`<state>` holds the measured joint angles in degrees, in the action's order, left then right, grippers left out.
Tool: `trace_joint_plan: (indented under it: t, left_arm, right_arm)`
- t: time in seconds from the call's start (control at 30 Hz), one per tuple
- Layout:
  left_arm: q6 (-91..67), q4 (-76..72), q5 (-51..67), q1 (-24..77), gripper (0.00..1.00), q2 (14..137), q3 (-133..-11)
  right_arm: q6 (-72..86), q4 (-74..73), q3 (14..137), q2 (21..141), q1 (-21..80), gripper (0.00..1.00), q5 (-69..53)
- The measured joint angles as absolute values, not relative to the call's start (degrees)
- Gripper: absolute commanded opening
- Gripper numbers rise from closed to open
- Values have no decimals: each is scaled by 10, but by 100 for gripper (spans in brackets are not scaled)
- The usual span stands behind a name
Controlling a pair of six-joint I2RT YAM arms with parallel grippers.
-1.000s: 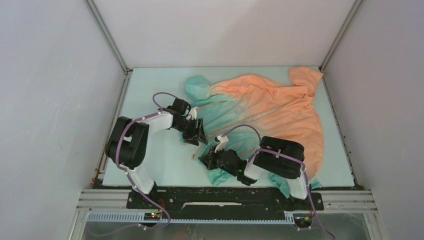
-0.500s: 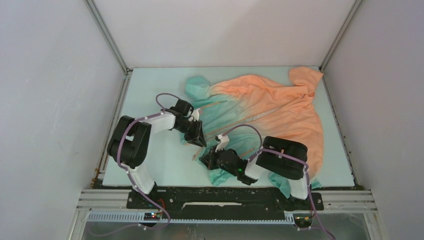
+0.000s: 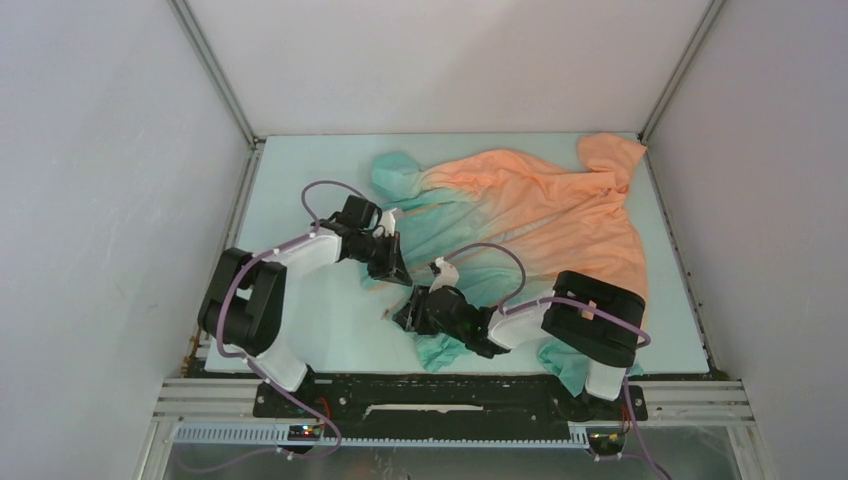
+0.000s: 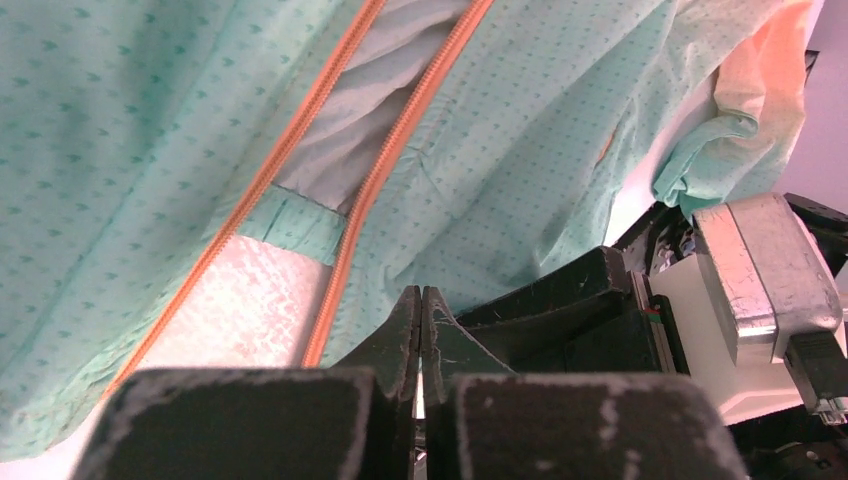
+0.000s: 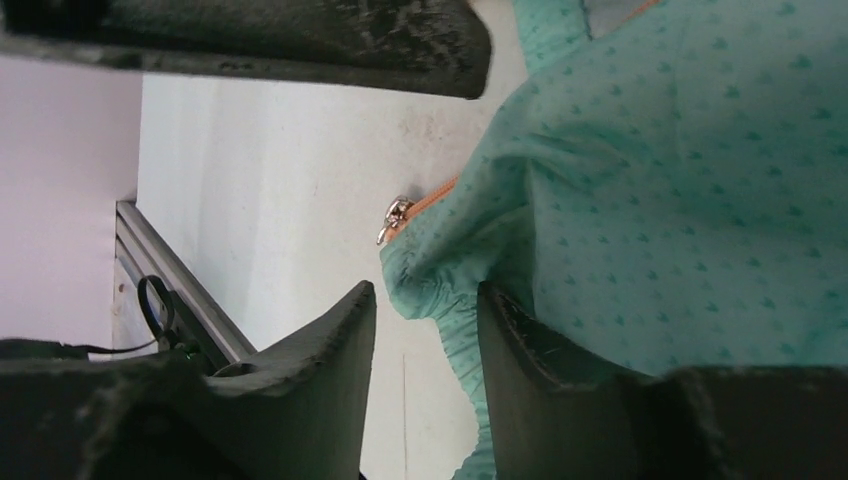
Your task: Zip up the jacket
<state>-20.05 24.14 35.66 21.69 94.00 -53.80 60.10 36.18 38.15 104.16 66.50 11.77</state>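
Top view: the jacket (image 3: pixel 540 215) is spread over the right half of the desk (image 3: pixel 300 190), orange toward the far right corner and teal toward the near edge. The left gripper (image 3: pixel 390 265) and right gripper (image 3: pixel 405 315) are positioned at its teal left border.

Left wrist view: the fingers are pressed together beside the orange zipper tapes (image 4: pixel 395 140).

Right wrist view: the fingers are held apart, with the teal hem (image 5: pixel 440 295) lying between them and the metal zipper slider (image 5: pixel 396 216) just beyond.

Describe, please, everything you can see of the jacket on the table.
The jacket is thin, crumpled fabric, orange at the hood and shoulders far right, fading to dotted teal near the arms. It lies spread on the table, unzipped: two orange zipper tapes run apart, with a metal pull at the hem. The right gripper straddles that hem.
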Motion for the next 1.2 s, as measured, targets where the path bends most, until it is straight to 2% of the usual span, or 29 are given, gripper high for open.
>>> trace_joint_plan:
  t: [0.07, 0.23, 0.47, 0.67, 0.87, 1.2]
  left_arm:
    - [-204, 237, 359, 217, 0, 934, -533]
    - [-214, 231, 364, 217, 0, 927, -529]
    - [-225, 224, 367, 225, 0, 907, -522]
    - [-230, 220, 374, 228, 0, 904, -522]
    - [-231, 214, 372, 227, 0, 903, -522]
    - [-231, 201, 362, 227, 0, 903, -522]
  right_arm:
    - [618, 328, 392, 1035, 665, 54, 118]
    - [663, 230, 427, 1014, 664, 59, 130]
    - [744, 66, 516, 1013, 661, 53, 150]
    - [769, 8, 574, 1026, 662, 49, 164]
    - [805, -73, 629, 1065, 664, 49, 169]
    - [847, -128, 662, 1099, 666, 50, 206]
